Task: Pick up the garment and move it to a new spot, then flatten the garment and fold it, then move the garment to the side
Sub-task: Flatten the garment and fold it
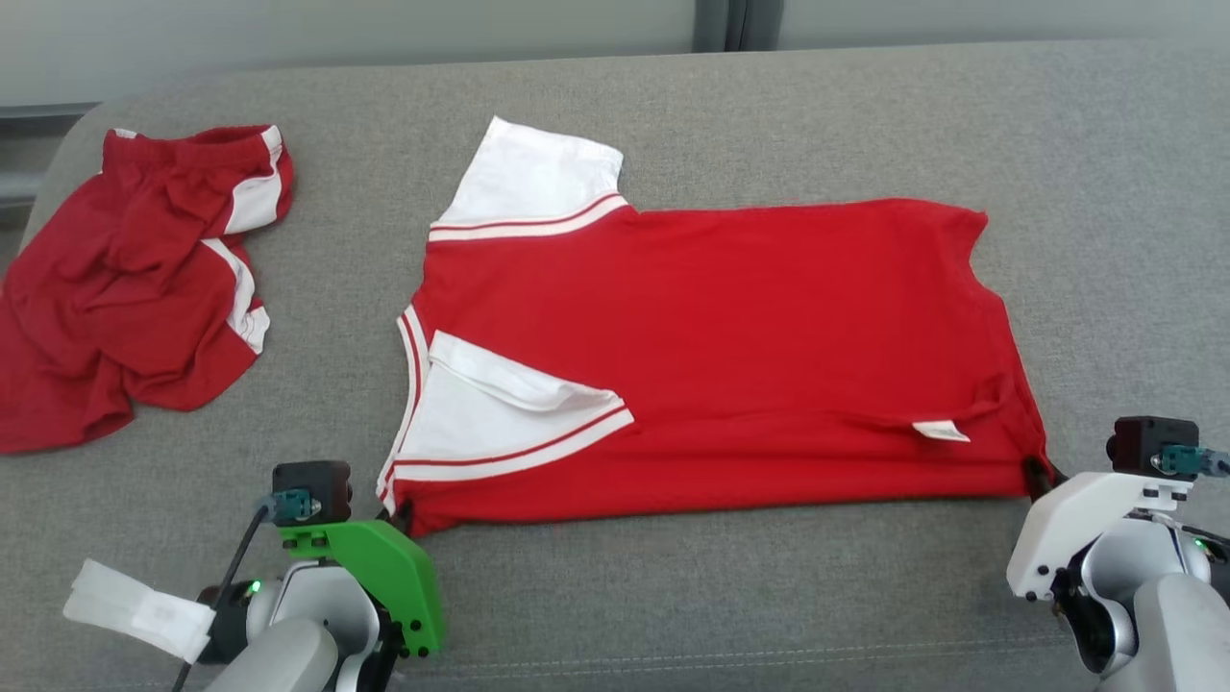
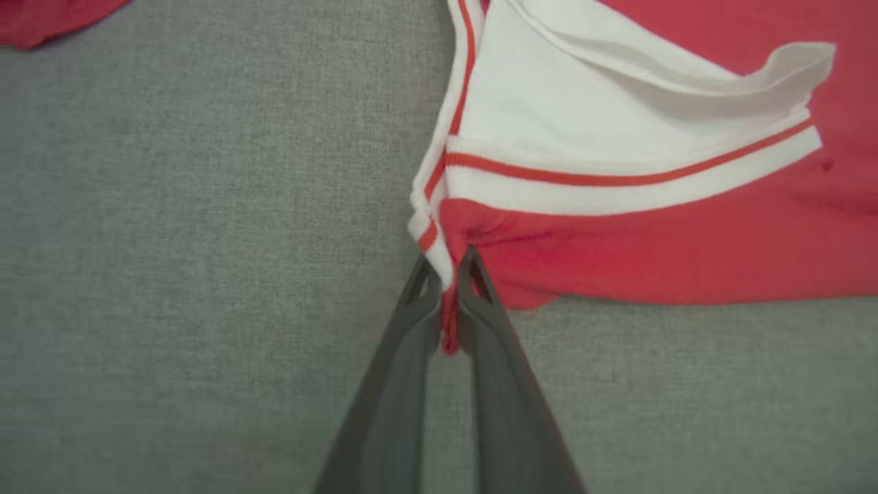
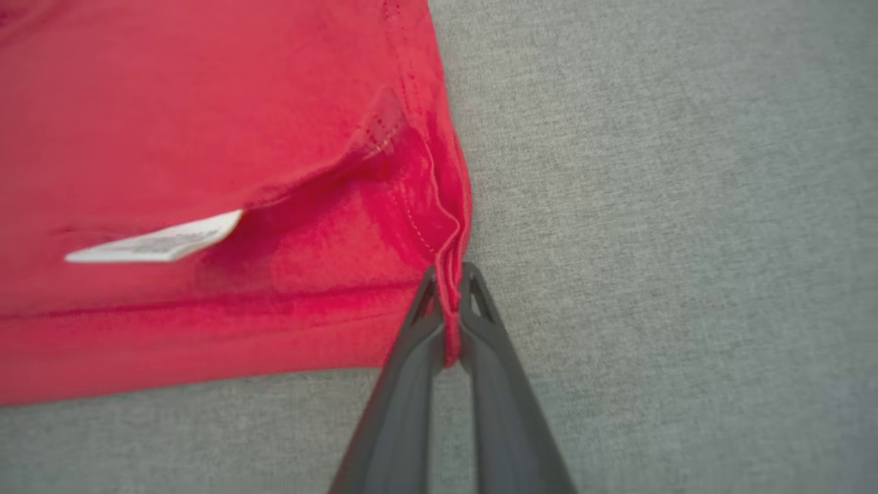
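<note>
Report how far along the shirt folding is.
Done: the red T-shirt with white sleeves lies flat on the grey cushion, near sleeve tucked in. In hand: left gripper and right gripper pinch its near corners. Left: folding the body over, moving it aside.

Red shirt (image 1: 750,346) flat on grey cushion (image 1: 769,596); white near sleeve (image 1: 500,423) folded inward.

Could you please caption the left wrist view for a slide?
Left tool shut on a corner of the shirt, beside its white sleeve, on the grey cushion.
</note>
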### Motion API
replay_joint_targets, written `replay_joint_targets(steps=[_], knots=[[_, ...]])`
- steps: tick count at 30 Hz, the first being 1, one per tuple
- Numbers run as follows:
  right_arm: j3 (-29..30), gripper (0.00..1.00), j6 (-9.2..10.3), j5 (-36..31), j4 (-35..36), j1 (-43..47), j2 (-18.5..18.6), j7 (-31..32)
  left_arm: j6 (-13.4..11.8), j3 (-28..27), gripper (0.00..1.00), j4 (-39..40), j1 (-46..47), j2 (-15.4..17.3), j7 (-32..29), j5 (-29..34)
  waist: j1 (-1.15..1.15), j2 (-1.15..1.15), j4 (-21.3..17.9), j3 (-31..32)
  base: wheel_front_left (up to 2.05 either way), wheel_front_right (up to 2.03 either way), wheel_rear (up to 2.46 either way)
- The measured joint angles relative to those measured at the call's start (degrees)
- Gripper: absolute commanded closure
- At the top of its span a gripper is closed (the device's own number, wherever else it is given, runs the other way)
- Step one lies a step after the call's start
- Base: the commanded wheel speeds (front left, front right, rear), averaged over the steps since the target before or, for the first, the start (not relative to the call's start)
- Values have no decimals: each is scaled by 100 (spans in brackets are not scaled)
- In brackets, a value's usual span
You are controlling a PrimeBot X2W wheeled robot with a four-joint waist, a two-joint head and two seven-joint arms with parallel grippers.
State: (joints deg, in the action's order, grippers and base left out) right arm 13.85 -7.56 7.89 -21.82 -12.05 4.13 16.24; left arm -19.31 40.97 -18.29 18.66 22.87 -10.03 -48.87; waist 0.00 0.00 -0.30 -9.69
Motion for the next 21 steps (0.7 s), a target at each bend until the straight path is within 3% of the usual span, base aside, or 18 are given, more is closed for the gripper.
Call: replay_joint_targets(steps=[18, 19, 20, 21], knots=[[211, 100, 0, 119, 868, 1030, -141, 499, -355, 86, 99, 720, -890, 266, -121, -152, 0, 0, 26, 329, 0, 0, 0], [199, 68, 0, 166, 865, 1067, -141, 519, -358, 90, 43, 712, -897, 261, -105, -152, 0, 0, 35, 335, 0, 0, 0], [179, 0, 0, 198, 855, 1100, -141, 519, -358, 98, 0, 698, -901, 260, -96, -149, 0, 0, 42, 342, 0, 0, 0], [163, 0, 0, 227, 850, 1124, -140, 519, -358, 101, 0, 677, -906, 259, -67, -149, 0, 0, 48, 352, 0, 0, 0]])
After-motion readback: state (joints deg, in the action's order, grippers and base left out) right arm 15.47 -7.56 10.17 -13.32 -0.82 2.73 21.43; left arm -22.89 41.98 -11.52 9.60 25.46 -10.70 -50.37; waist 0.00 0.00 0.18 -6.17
